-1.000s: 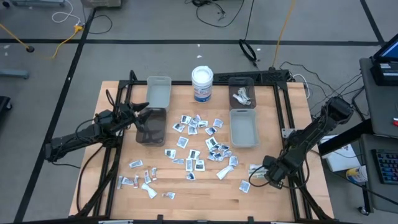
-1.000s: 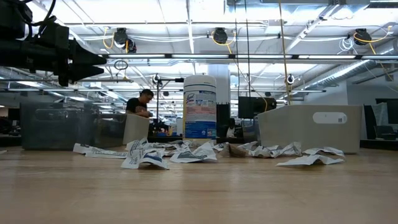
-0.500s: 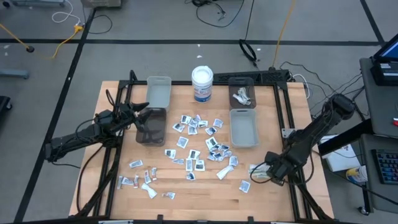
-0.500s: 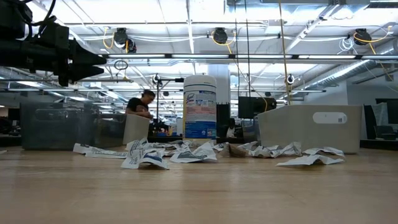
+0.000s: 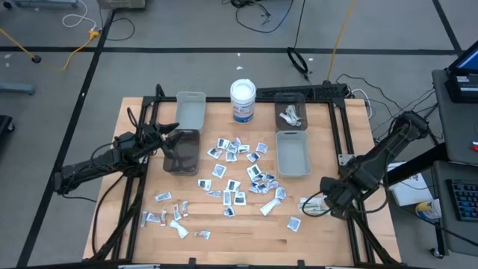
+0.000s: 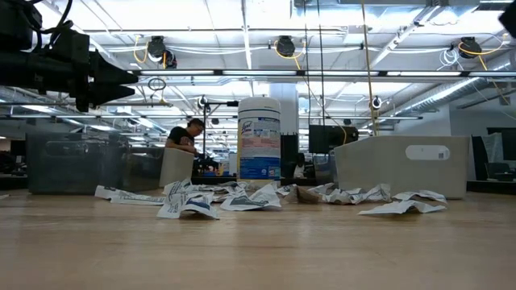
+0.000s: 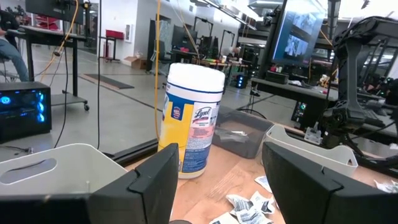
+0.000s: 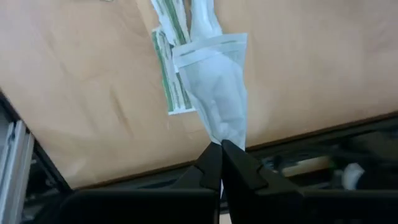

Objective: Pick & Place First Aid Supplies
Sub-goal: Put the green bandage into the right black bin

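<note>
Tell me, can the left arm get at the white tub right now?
Probably yes: the left gripper hangs open over the dark bin, and the tub stands nearby with nothing between them.

Overhead camera slanting down, low one level across table (image 6: 242,250), both sharing white tub (image 5: 243,100).

Bare wood lies along the table's (image 5: 246,240) near edge (packets (image 5: 237,168) crowd mid-table, bins (image 5: 293,153) flank them).
</note>
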